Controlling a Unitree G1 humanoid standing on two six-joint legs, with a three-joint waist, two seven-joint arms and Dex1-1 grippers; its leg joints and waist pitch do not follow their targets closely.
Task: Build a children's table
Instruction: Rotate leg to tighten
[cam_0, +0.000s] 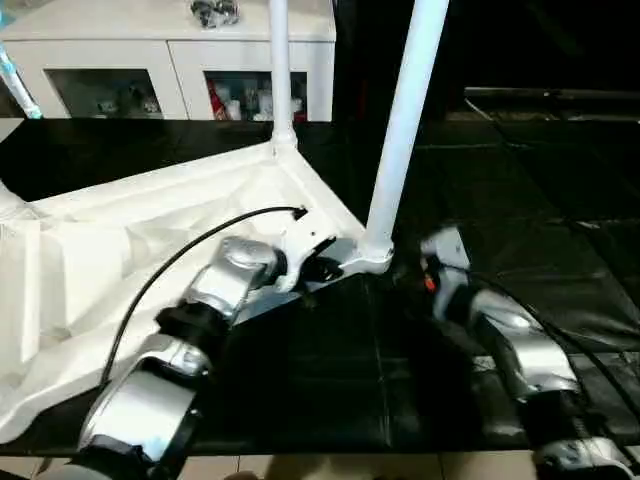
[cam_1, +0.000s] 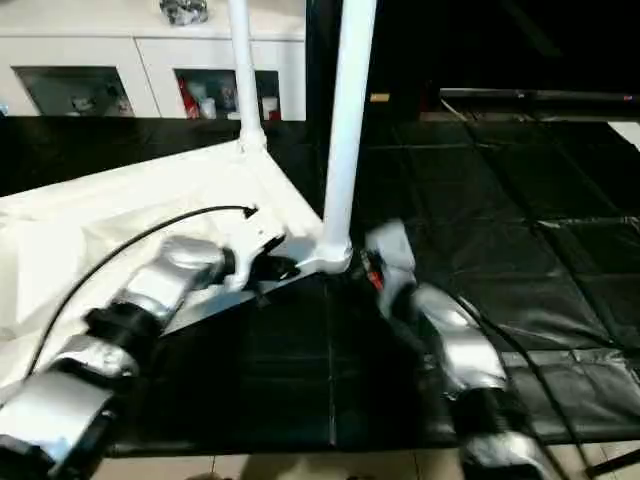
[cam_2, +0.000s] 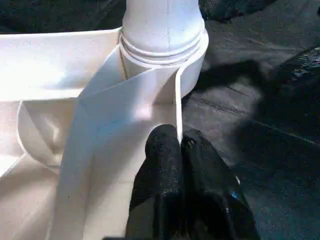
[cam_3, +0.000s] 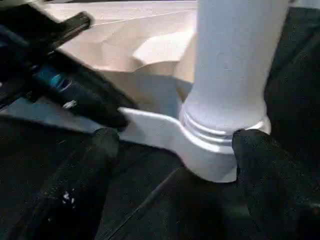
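So: tabletop (cam_0: 150, 230) lies underside-up on the black-covered table, spanning 9 to centre of the head view. Two legs stand seated in corner sockets: near leg (cam_0: 400, 130) at centre, far leg (cam_0: 279, 70) at 12. Remaining corners and legs are cut off, so at least half looks done. Left hand (cam_2: 180, 145) shut on the tabletop's rim beside the near socket. Right hand (cam_3: 175, 145) open, holding nothing, fingers straddling that socket.

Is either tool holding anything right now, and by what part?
The left tool is shut on the thin edge wall of the tabletop, beside the near corner socket. The right tool stands open around that socket's leg, gripping nothing.
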